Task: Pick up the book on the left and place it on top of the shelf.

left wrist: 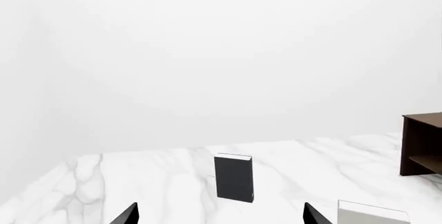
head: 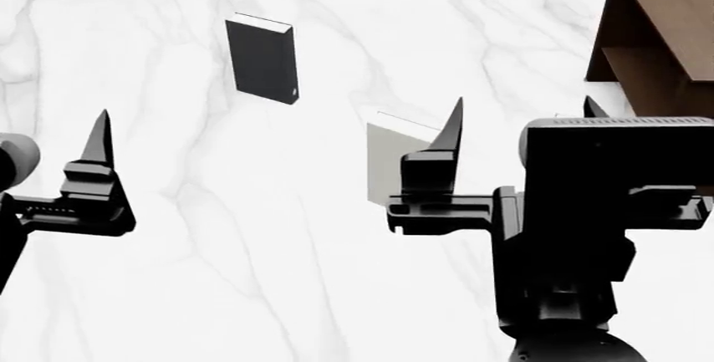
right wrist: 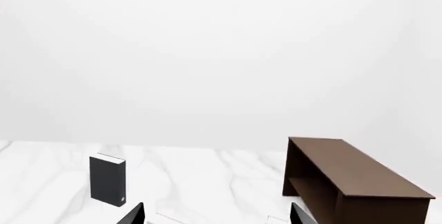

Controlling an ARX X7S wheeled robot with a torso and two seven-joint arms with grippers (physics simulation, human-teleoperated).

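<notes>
We note the table (head: 223,237) as smooth white marble with grey veins. The book (head: 263,59) shows a matt black cover and white paper edges; the shelf (right wrist: 345,180) reads as dark brown wood, and both grippers look matt black.

Matte black arms; right hand (head: 519,124) with tapered pointed fingers.

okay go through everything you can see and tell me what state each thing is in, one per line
black book: standing upright on the marble table, untouched
light grey book: upright, partly behind the right gripper
shelf: top board bare
left gripper: open, holding nothing
right gripper: open, holding nothing
</notes>
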